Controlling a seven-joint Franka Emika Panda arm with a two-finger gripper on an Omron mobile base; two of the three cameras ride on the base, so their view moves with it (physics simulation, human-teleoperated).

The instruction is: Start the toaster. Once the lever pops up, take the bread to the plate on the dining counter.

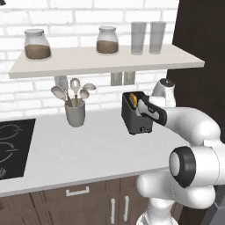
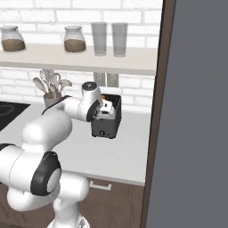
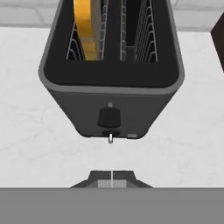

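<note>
A long white worktop [image 1: 88,149] ran under a shelf [image 1: 105,61] of jars and glasses, with a black hob [image 1: 13,145] at its left end. The toaster [image 3: 111,78] stood near the worktop's right end, well apart from the grey utensil cup [image 1: 75,114]. The bread [image 3: 87,28] sat upright in the toaster's left slot (as the hand view had it), an orange-yellow slice among the wire guides. The gripper [image 3: 112,178] hung above the toaster's front face, its fingers pressed together on nothing, in line with the dark lever [image 3: 109,117].
</note>
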